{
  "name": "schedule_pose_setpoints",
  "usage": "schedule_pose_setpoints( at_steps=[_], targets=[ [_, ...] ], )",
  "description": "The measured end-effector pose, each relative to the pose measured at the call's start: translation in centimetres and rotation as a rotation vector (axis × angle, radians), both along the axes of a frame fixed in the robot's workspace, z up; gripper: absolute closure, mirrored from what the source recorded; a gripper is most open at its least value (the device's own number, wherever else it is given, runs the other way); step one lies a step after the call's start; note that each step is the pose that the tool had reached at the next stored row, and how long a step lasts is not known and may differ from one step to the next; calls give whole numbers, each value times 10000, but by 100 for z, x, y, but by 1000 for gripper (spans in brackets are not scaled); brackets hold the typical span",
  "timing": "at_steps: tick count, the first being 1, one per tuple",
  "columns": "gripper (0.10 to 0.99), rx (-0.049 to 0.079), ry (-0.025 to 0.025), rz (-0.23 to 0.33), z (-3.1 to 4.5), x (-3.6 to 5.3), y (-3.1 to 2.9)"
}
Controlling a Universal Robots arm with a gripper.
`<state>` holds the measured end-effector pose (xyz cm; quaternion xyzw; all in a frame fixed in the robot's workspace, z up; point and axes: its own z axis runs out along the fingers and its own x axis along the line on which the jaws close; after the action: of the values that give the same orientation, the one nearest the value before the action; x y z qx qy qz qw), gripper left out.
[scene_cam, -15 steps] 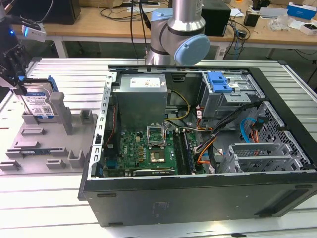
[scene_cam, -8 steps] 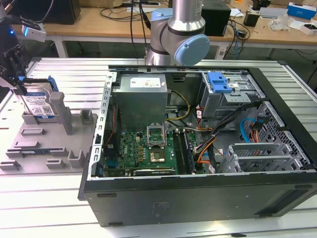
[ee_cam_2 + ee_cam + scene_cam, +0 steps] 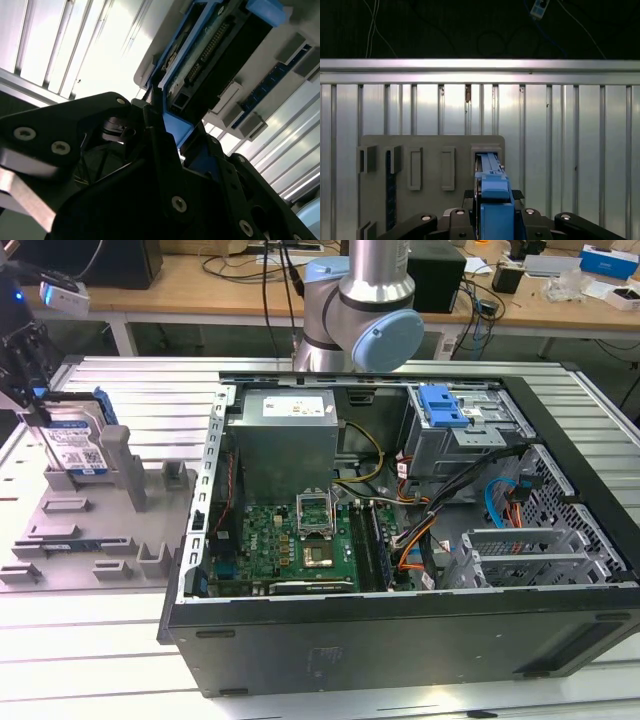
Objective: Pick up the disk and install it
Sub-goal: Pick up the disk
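Off the exterior view's left of the open computer case (image 3: 400, 650), the gripper (image 3: 38, 408) is clenched on the disk (image 3: 76, 446), which stands on edge with its white-and-blue label facing the exterior camera. In the first wrist view the fingers (image 3: 517, 194) press on either side of the disk's blue bracket, which fills the gap between them. The disk's lower edge sits at a slot in the grey fixture plate (image 3: 60, 540), between the plate's upright grey posts; I cannot tell whether it has lifted clear. The plate lies on a ribbed aluminium table (image 3: 150, 390), just beside the case's left wall. Inside the case, from that wall rightwards, are the green motherboard (image 3: 290, 540) with the grey power supply (image 3: 285, 440) behind it, then the metal drive cage (image 3: 470, 440) topped by a blue latch (image 3: 440, 405). Behind the case rises the arm (image 3: 360, 300), and beyond it a wooden bench (image 3: 200, 290) carries cables and boxes.
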<state>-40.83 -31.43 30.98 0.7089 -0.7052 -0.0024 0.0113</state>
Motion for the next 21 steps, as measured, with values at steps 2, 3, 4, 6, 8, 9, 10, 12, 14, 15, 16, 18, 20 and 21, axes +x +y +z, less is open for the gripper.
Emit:
schedule_pose_setpoints(
  at_steps=[2,3,4,6,8,9,10,12,14,15,16,18,20,21],
  targets=[
    [718,0,-1,0,45,0,0],
    [718,0,0,0,61,0,0],
    [718,0,0,0,88,0,0],
    [718,0,-1,0,123,0,0],
    [718,0,-1,0,164,0,0],
    [718,0,-1,1,181,0,0],
    [718,0,-1,0,200,0,0],
    [718,0,0,0,235,0,-1],
    [718,0,-1,1,285,0,-1],
    [718,0,-1,0,309,0,-1],
    [718,-1,0,0,338,0,-1],
    [718,0,0,1,393,2,-1],
    [718,0,0,1,439,2,-1],
    [718,0,0,0,471,3,-1]
  ],
)
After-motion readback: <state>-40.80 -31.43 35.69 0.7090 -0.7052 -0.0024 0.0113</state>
